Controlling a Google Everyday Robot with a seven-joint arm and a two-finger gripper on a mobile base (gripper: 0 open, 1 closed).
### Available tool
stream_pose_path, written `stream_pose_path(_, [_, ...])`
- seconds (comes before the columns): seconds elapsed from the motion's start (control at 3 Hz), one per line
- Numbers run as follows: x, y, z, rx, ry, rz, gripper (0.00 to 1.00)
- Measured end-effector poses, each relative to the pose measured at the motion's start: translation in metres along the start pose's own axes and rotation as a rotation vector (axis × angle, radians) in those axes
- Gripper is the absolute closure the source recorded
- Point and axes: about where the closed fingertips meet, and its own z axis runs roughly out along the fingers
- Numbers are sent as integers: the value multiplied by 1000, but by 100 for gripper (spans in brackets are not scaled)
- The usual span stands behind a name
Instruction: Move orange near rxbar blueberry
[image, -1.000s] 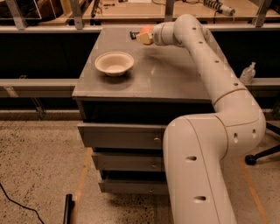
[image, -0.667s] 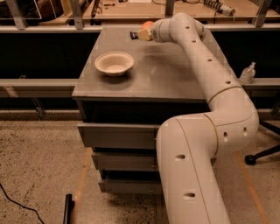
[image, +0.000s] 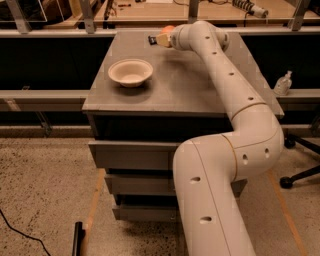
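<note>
The beige-tipped gripper sits at the far edge of the grey square tabletop, in nearly the same spot as 1 s ago, and its tip has crept slightly left. Whether it is clamped or slack cannot be told from here. The round orange fruit peeks out just behind and above the gripper, touching it or nearly so, much as it did 0.7 s ago. The small flat bar in a dark navy-black wrapper lies just left of the gripper on the far edge of the table, close to the orange and in the same place as before.

The long white arm reaches across the right half of the tabletop, and its thick lower link has shifted left since the earlier frames, now covering more of the grey drawer fronts under the table. The cream-white shallow bowl rests unmoved on the left half of the tabletop, well apart from the gripper. A clear pump bottle stands on the ledge to the right
</note>
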Motion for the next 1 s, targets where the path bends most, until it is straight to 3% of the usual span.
stream_pose_path(0.33, [3,2,8,1,-13,29,100])
stream_pose_path(0.67, [4,9,13,-2,1,21,86])
stream_pose_path(1.0, [8,13,16,0,20,11,63])
